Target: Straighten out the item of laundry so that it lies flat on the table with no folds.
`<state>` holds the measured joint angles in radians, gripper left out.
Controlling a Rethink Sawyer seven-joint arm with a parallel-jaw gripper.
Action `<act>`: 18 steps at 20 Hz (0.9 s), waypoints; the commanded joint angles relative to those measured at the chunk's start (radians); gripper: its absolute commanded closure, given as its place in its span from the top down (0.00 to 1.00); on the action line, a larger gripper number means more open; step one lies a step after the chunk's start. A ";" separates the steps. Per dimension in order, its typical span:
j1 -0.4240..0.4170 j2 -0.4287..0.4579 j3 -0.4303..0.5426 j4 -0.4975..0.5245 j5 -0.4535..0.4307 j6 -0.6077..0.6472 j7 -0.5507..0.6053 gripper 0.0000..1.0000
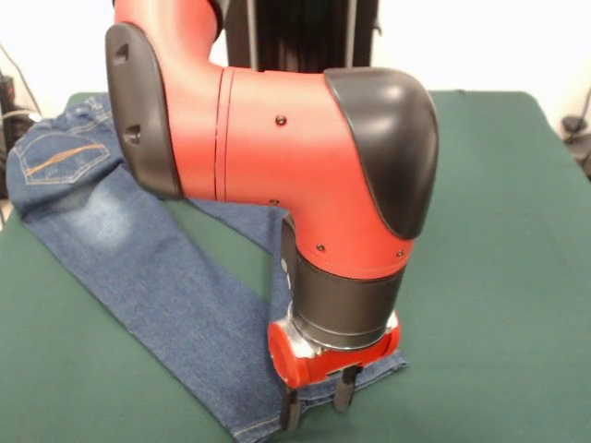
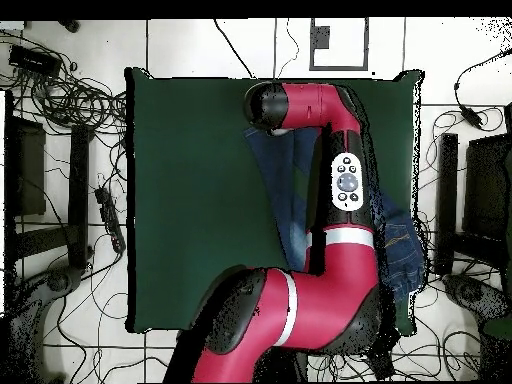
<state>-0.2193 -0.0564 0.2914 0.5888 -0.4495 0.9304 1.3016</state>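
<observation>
Front view: the gripper (image 1: 319, 395) is down at the hem of the jeans (image 1: 157, 286), near the front edge of the tabletop (image 1: 499, 277). Two dark fingers (image 1: 290, 406) stand a little apart, tips at the cloth; whether any denim is pinched between them cannot be told, since the hem edge runs right under them.

The jeans lie in a long diagonal, from the waistband and orange-stitched pocket at the far left down to the hem at the near middle. The visible leg looks smooth and mostly flat. A second strip of denim shows behind the arm, running toward the same hem, so the two legs seem to overlap or lie close together there.

In the overhead view the arm covers most of the garment; the waist end (image 2: 400, 250) looks bunched near the table's edge.

My judgement: the task is partway. The leg is stretched out, but the waist end and the legs' overlap likely need spreading yet.
</observation>
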 commanded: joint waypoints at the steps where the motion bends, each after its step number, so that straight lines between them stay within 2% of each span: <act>1: 0.058 -0.015 -0.050 0.082 0.002 0.126 0.150 1.00; 8: 0.074 -0.104 -0.097 0.192 0.041 0.131 0.175 1.00; 12: 0.085 -0.116 -0.110 0.186 0.050 0.148 0.182 1.00; 18: 0.094 -0.079 -0.118 0.143 0.055 0.139 0.188 1.00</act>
<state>-0.1728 -0.1479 0.1726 0.6322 -0.4310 0.9562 1.3016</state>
